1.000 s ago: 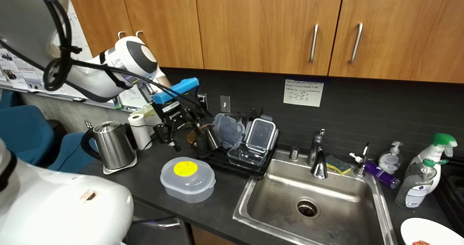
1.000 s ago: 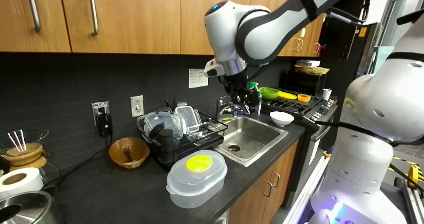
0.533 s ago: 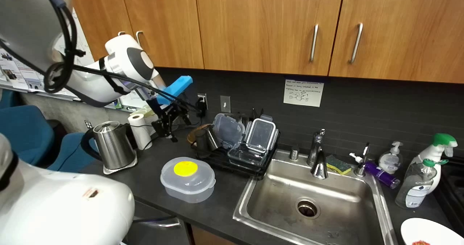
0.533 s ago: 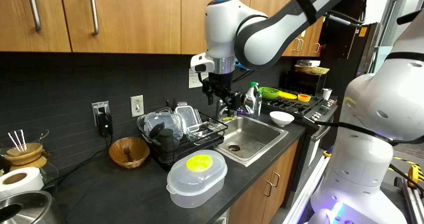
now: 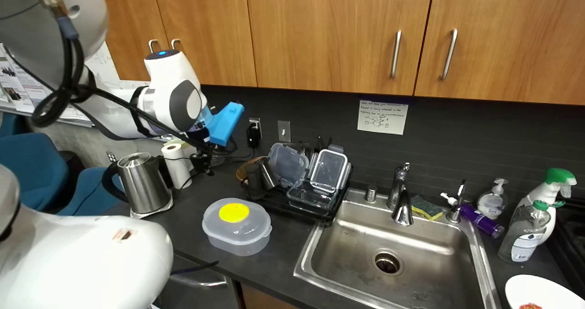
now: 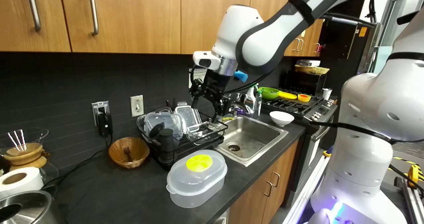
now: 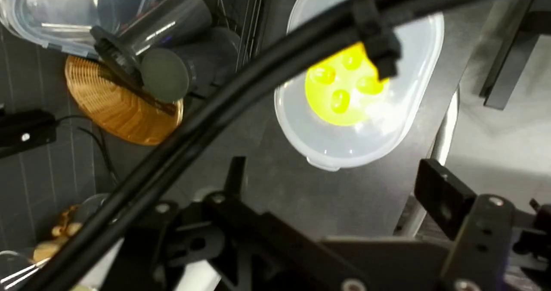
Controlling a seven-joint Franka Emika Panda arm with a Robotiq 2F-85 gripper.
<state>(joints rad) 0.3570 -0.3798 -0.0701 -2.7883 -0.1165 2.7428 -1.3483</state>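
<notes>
My gripper is hanging wide apart over the counter, with a plastic box nearby

In the wrist view I am seeing the jaws standing far apart and gripping nothing. Past the fingertips, the plastic box is sitting at the far middle, apart from them, its yellow patch facing up. Black cables are crossing in front of it, and a wicker basket is lying to the left.

In an exterior view I am watching the gripper showing just right of a paper roll. A kettle is standing at the left, and the plastic box is resting nearer, left of the sink.

In an exterior view I am finding the gripper overlapping the dish rack in my line of sight. The plastic box is sitting on the near side, and the wicker basket is resting left of the dish rack with a fork in it.
</notes>
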